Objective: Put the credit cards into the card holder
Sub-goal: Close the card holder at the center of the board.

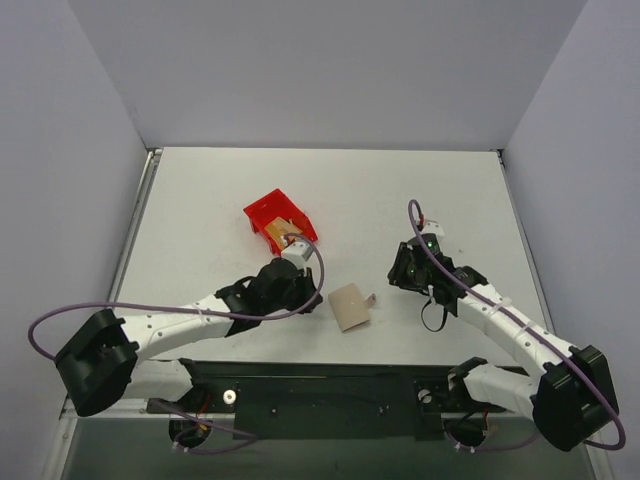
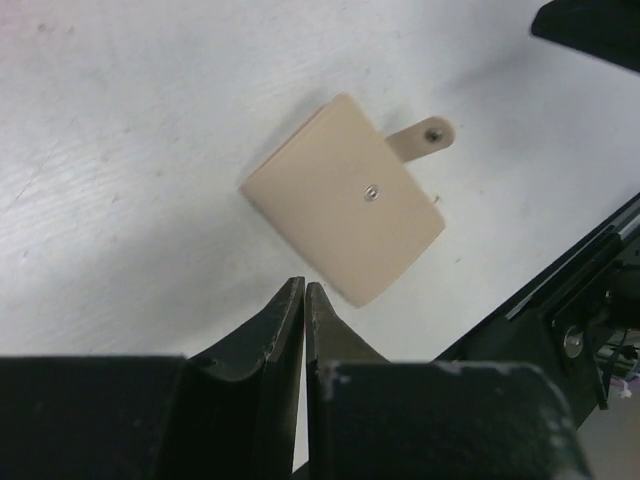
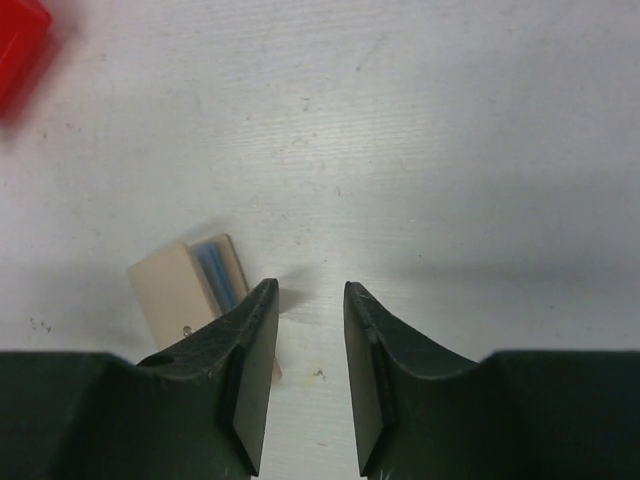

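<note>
- Card holder (image 1: 350, 306) lies folded on the tabletop (image 1: 400, 190), between the two arms.
- Left fingers (image 2: 296, 305) are pressed together and empty, with the holder just beyond their tips, not touching.
- Right fingers (image 3: 255, 340) stand parted and empty, with the holder beside one finger.

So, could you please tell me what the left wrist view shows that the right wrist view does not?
Only the left wrist view shows the closed outer face of the card holder with its snap tab sticking out, and the left jaws shut on nothing. Only the right wrist view shows a corner of the red bin, the light blue lining at the holder's edge, and the right jaws apart and empty. Both show the card holder lying on the white table.
</note>
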`<action>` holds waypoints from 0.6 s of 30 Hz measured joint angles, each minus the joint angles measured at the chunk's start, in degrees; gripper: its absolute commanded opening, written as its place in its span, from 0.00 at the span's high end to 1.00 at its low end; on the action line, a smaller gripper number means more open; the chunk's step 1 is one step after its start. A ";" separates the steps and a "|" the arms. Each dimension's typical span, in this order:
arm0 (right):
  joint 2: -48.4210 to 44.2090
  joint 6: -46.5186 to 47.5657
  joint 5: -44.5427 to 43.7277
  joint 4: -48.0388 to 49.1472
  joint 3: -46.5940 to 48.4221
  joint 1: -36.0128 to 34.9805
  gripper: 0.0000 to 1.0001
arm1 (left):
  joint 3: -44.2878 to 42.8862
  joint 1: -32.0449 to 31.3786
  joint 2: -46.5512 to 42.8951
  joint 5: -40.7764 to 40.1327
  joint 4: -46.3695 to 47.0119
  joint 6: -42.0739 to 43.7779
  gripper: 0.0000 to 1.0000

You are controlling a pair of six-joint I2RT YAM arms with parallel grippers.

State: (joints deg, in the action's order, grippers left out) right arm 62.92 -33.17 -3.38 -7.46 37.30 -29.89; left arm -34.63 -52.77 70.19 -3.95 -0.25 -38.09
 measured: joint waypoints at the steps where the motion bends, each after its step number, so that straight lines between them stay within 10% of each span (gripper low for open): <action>1: 0.00 -0.20 1.07 -0.17 -0.61 1.51 0.78 | -1.42 0.00 1.95 0.70 1.62 0.52 0.87; 18: 5.92 -0.94 11.10 0.52 -3.93 6.25 0.85 | -8.44 -0.07 22.45 11.39 13.46 2.45 0.92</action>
State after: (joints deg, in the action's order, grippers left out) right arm 68.84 -34.11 7.73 -6.94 33.36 -23.64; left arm -43.07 -52.84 92.64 7.44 13.21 -35.64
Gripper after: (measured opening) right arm 0.156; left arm 0.085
